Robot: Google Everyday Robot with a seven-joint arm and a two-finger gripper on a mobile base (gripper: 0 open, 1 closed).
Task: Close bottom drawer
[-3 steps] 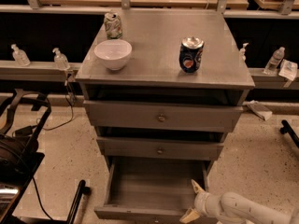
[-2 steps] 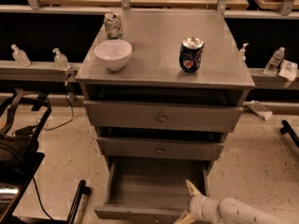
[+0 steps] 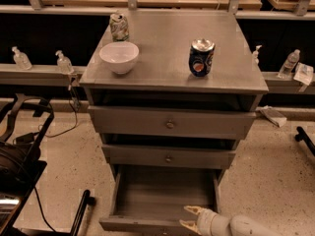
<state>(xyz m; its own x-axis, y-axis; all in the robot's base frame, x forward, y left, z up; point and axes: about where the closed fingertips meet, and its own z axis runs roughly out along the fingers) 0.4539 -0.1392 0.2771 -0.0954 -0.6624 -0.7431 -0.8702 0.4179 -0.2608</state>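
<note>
The bottom drawer (image 3: 147,224) of the grey cabinet (image 3: 172,73) is pulled far out, and its inside looks empty. The two drawers above it, middle (image 3: 169,158) and top (image 3: 170,124), stick out only a little. My gripper (image 3: 191,218) comes in from the lower right on a white arm (image 3: 241,226). It is at the right part of the bottom drawer's front edge. Its two pale fingers are spread apart and hold nothing. The drawer's front face and knob just show at the bottom frame edge.
On the cabinet top stand a white bowl (image 3: 119,56), a blue soda can (image 3: 201,58) and a green-white can (image 3: 118,26). Black equipment with cables (image 3: 22,156) stands on the floor at left. Small bottles (image 3: 21,58) line a ledge behind.
My gripper has moved left along the bottom drawer's front edge, and less of the arm is in view. The drawer has not visibly moved.
</note>
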